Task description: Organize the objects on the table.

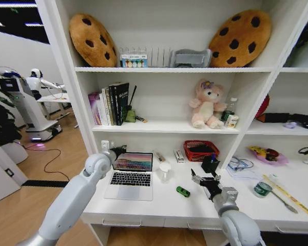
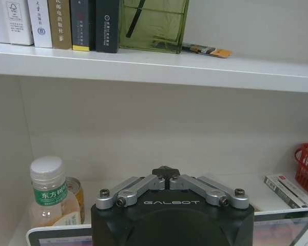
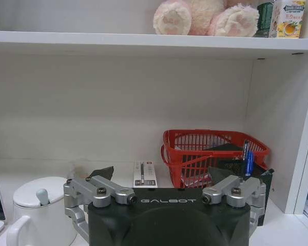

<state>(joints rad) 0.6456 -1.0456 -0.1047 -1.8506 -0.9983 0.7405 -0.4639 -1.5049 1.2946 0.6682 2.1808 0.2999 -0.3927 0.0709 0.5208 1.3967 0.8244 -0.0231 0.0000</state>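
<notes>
**Both arms raised over a cluttered white tabletop**

The long white tabletop [image 1: 169, 202] carries a slim silver laptop [image 1: 130, 177], lid up, at its left. Right of it, near the front edge, lies a tiny dark-green toy-like piece [image 1: 183, 191]. A small white lidded jug [image 1: 165, 171] stands just right of the laptop, and a red mesh plastic basket [image 1: 200, 150] sits far back against the shelving wall, with blue and black marker pens [image 3: 248, 156] in a dark holder just right of it.

The left tool [image 1: 116, 150] hangs above the laptop's far left corner, its fingers [image 2: 166, 171] pressed together on nothing. A clear plastic bottle with a green label [image 2: 50, 197] stands behind the screen there.

The right tool [image 1: 204, 180] hovers right of the green piece, its fingers [image 3: 101, 172] spread and empty.
</notes>
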